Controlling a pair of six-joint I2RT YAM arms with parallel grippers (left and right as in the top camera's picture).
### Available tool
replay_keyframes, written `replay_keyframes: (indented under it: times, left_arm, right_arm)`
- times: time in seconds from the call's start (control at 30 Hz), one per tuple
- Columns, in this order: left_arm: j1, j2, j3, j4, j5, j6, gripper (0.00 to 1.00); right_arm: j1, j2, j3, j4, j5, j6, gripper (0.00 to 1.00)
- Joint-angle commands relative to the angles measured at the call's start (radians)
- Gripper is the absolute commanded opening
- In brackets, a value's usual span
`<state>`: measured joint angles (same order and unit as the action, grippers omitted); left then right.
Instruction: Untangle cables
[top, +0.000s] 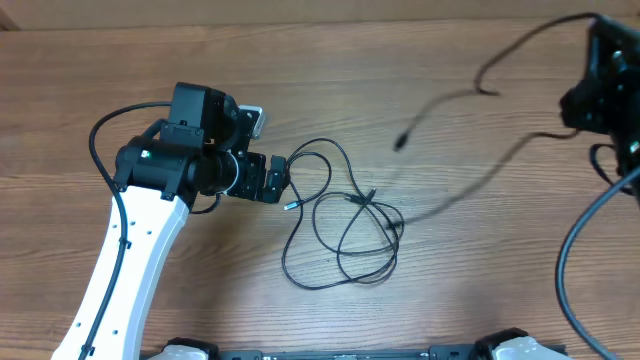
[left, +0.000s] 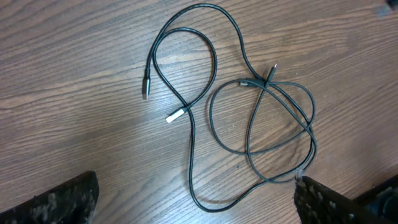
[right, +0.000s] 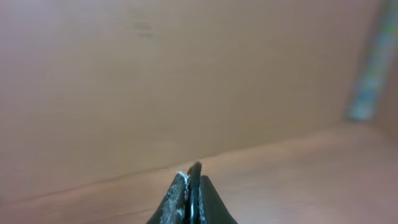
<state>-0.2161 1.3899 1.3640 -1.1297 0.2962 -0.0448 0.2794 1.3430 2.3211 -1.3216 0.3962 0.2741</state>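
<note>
Black two-finger left gripper (top: 274, 181) on the white arm sat left of centre in the overhead view, jaws spread wide with nothing between them. In the left wrist view its dark textured fingers (left: 59, 200) showed only at the bottom corners, well apart. The tangle of thin black cords (top: 345, 225) lay flat on the brown wood-grain table (top: 180, 50), centre of the overhead frame, just right of the left gripper. Left wrist view showed it best: a narrow loop at upper centre, overlapping wider loops at centre right, strands crossing at one point upper right of centre. A silver-tipped plug end (left: 176, 116) lay left of centre, a dark plug end (left: 146, 91) just up-left of it, and two more small plugs (left: 258, 81) sat at the crossing. The right gripper (right: 193, 196) was closed, pinching a lifted black cord (right: 195, 169) between its tips at bottom centre of the right wrist view; behind it was tan blur with a blurred blue-green strip at upper right. Overhead, the right arm was at the upper right edge and that cord ran down-left from it as out-of-focus strands, with a dark plug dangling right of centre. One faint strand headed toward the right side of the tangle; couldn't tell whether it joined.
</note>
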Motion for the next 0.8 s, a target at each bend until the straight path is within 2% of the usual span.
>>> replay_keyframes:
  times: [0.0, 0.3, 0.43, 0.77]
  left_arm:
    - [0.000, -0.004, 0.008, 0.004, 0.008, 0.023, 1.00]
    - [0.000, -0.004, 0.008, 0.004, 0.008, 0.023, 1.00]
    - [0.000, -0.004, 0.008, 0.004, 0.008, 0.023, 0.99]
    - [0.000, -0.004, 0.008, 0.004, 0.008, 0.023, 0.99]
  right_arm:
    - [-0.075, 0.014, 0.016, -0.034, 0.175, -0.014, 0.04]
    - [-0.386, 0.098, 0.015, -0.123, 0.203, -0.012, 0.04]
    - [-0.547, 0.154, 0.015, -0.171, 0.162, 0.046, 0.04]
    - [-0.947, 0.298, 0.015, -0.326, -0.097, 0.153, 0.04]
